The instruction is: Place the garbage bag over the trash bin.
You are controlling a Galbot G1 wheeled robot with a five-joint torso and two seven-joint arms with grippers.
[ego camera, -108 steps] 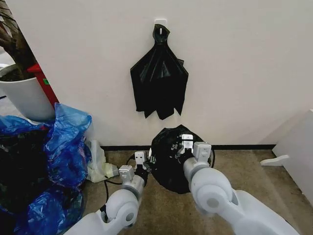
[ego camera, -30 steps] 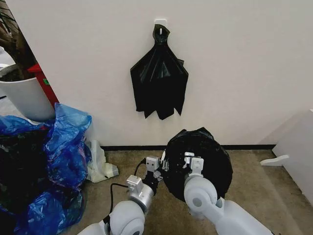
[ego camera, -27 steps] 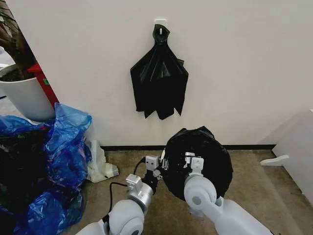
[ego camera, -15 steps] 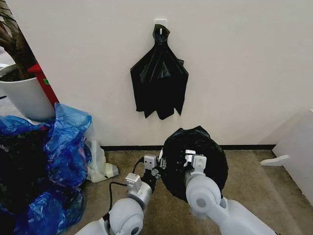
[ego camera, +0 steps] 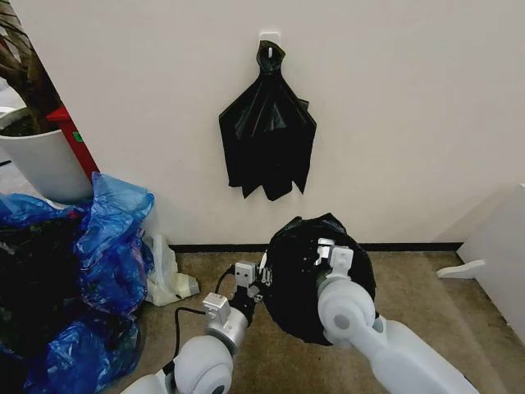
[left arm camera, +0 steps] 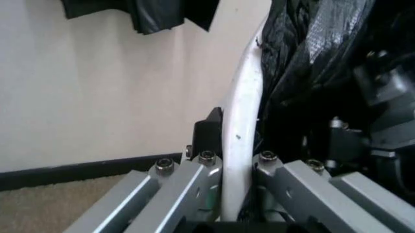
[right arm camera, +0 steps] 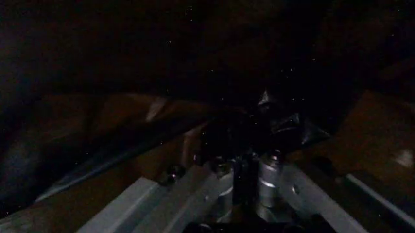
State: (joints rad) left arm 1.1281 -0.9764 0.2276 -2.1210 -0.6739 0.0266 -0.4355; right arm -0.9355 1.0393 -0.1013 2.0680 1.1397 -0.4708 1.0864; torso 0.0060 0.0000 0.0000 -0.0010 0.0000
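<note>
One trash bin [left arm camera: 241, 126], cream-white, wrapped almost wholly by one garbage bag [ego camera: 295, 279], glossy black. The bin sits in front of the wall, above the brown floor [ego camera: 426, 287], between the two arms; whether its base touches the floor cannot be told from the head view.

Two tools in play. Left tool [ego camera: 256, 279] sits at the bin's left side. In the left wrist view the white rolled rim runs straight down between its two fingers [left arm camera: 188, 182], which close narrowly on the rim; the black bag film lies against the rim on the side away from the wall. Right tool [ego camera: 321, 250] rests on the upper front of the bagged bin, against the black plastic. The right wrist view is dark: its fingers [right arm camera: 272, 170] appear drawn close together with crumpled black film at their tips, so it looks to pinch the bag.

Other items counted: one bunch of black bags [ego camera: 267, 131] hanging from one white wall hook [ego camera: 269, 38], above the bin and apart from it. A heap of blue plastic bags [ego camera: 107, 246] on the left. One white plant pot [ego camera: 45, 164] in the far left corner.
</note>
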